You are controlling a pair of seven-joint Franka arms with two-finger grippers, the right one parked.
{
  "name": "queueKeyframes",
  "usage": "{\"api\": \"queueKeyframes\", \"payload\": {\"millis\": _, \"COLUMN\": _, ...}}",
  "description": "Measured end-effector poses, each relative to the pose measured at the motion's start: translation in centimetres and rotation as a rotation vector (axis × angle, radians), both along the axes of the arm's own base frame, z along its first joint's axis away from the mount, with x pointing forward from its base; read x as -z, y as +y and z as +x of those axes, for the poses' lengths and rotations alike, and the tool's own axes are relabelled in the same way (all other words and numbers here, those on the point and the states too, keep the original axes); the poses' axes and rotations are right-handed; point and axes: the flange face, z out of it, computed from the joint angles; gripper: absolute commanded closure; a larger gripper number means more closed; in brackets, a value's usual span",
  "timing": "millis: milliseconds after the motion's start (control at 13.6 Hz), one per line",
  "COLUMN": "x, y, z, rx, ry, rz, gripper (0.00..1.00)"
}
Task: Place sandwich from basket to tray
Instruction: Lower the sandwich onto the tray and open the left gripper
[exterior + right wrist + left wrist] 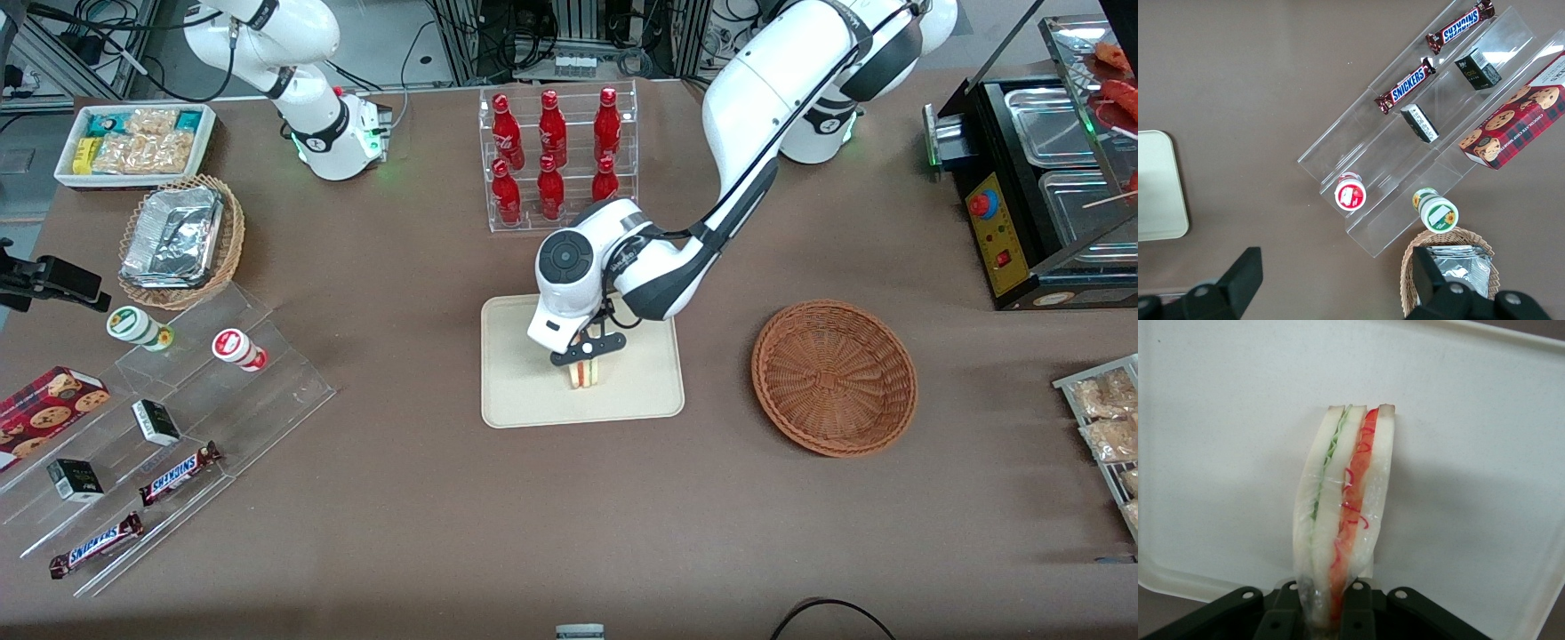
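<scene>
From the front, the left arm's black two-finger gripper (589, 353) is down over the flat cream-beige rectangular tray (640, 396), clamped on the small triangular sandwich (585, 374) of pale bread with red and green filling. The sandwich stands on edge on the tray, roughly at its middle. The round reddish-brown woven wicker basket (834, 376) sits on the brown table (427, 498) beside the tray, toward the working arm's end. A clear rack of 6 red bottles (556, 153) stands farther from the camera than the tray.

At the left wrist, the gripper (1330, 613) pinches the sandwich (1341, 513) between its fingers (1281, 617), with the tray (1225, 453) under it.

The right wrist view shows only a corner of the tray (1158, 187).
</scene>
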Motion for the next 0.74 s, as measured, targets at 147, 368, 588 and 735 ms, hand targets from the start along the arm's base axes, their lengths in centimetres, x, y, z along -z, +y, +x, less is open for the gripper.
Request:
{"api": "queueKeyframes", "payload": {"millis": 147, "x": 0.4, "y": 0.1, "z": 0.0, "rx": -0.013, "ry": 0.002, "rz": 0.007, "gripper": 0.74}}
{"api": "queueKeyframes", "payload": {"millis": 368, "x": 0.6, "y": 0.3, "z": 0.2, "rx": -0.013, "ry": -0.007, "rz": 0.017, "gripper": 0.0}}
{"api": "queueKeyframes", "payload": {"millis": 588, "x": 0.2, "y": 0.3, "z": 0.7, "rx": 0.004, "ry": -0.045, "rz": 0.03, "gripper": 0.0}}
{"api": "queueKeyframes", "payload": {"millis": 735, "x": -0.8, "y": 0.2, "z": 1.3, "rx": -0.007, "ry": -0.059, "rz": 0.02, "gripper": 0.0}}
